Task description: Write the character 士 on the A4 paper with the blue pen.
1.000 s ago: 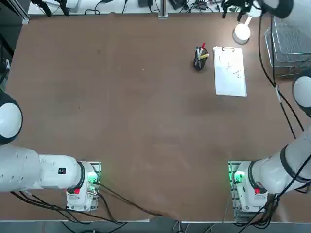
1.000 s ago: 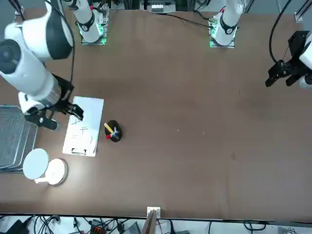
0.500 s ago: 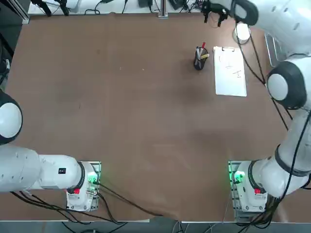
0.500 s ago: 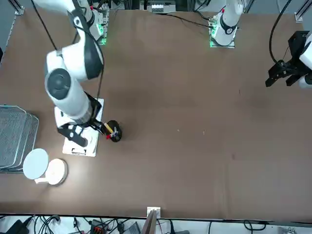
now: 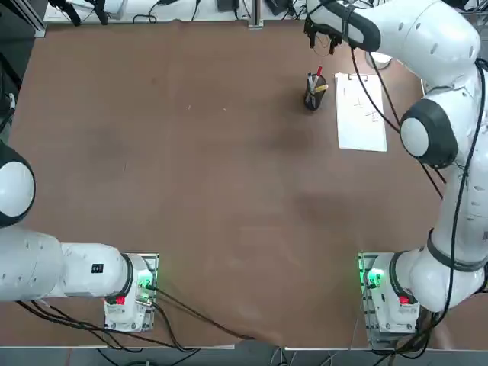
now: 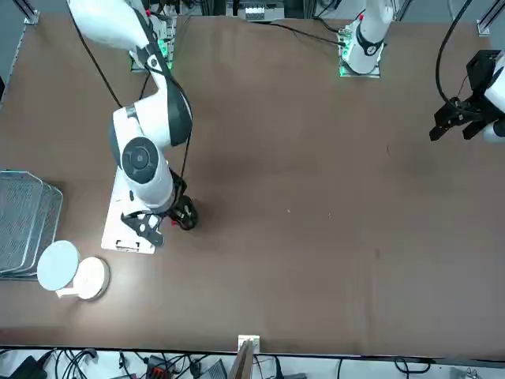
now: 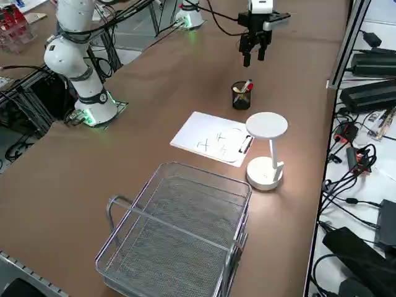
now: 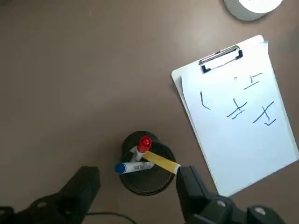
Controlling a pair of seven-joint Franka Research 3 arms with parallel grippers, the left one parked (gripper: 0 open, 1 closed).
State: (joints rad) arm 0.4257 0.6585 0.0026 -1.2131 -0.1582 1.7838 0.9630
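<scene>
Blue pen (image 8: 140, 166): in the black cup (image 8: 153, 189), blue cap poking out over the rim, leaning to the side away from the paper (image 8: 243, 140). Right fingers (image 8: 86, 186): spread wide, nothing between the 2 of them, up above the table (image 7: 179, 133) and higher than the cup. Wrist view has the cup ahead of the gap, roughly centred, so the pen lies ahead and lower. Right arm (image 5: 450, 130) is the near arm for this pick.

Key relation: the pen's long axis, seen from the wrist, runs nearly along the line from 1 finger to the other, not across it. Cap end is toward the finger farther from the paper. Closing like that would probably push on the 2 ends, so a wrist turn of about a quarter looks needed, then forward and down. Red pen (image 8: 145, 143) and yellow pen (image 8: 161, 162) crowd the same cup; either could get pinched too. Paper is on the table just beside the cup, dark strokes on it. Step: likely lining up for the pick, writing comes after.
</scene>
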